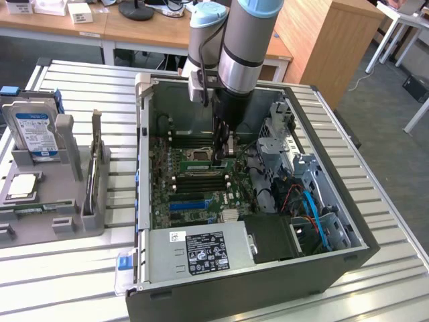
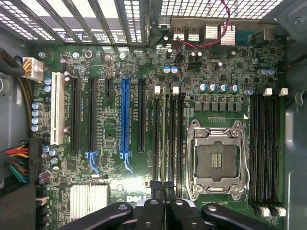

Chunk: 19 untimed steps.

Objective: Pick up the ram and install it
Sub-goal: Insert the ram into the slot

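The ram (image 1: 198, 163) is clamped between the closed fingertips of the gripper (image 1: 224, 157), low inside the open computer case (image 1: 268, 295). It is held on edge along the dark memory slots (image 2: 156, 139) of the motherboard (image 2: 115, 62), just beside the empty processor socket (image 2: 218, 160). Whether it is seated cannot be told.

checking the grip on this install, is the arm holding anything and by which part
The ram, pinched by its upper edge between the shut fingers.
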### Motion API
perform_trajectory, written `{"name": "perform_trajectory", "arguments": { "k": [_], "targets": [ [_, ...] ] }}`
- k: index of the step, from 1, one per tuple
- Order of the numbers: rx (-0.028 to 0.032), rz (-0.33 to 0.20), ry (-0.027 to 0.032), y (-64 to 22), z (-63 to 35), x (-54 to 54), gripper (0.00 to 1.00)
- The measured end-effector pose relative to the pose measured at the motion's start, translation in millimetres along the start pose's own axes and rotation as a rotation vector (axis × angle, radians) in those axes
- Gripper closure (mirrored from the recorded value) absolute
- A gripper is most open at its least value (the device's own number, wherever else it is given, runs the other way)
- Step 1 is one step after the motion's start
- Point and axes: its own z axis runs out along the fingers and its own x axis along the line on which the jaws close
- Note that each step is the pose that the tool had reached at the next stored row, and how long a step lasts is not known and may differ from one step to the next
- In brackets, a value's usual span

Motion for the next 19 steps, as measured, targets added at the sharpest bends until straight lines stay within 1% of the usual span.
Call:
{"name": "perform_trajectory", "arguments": {
  "k": [9, 17, 19],
  "targets": [
    [-0.0001, 0.0, 0.0004, -0.2, 10.4, 0.4, 0.88],
    [0.0, 0.0, 0.0001, -0.2, 11.1, 2.2, 0.88],
    [-0.0001, 0.0, 0.0003, -0.2, 13.2, 2.3, 0.88]
  ]
}}
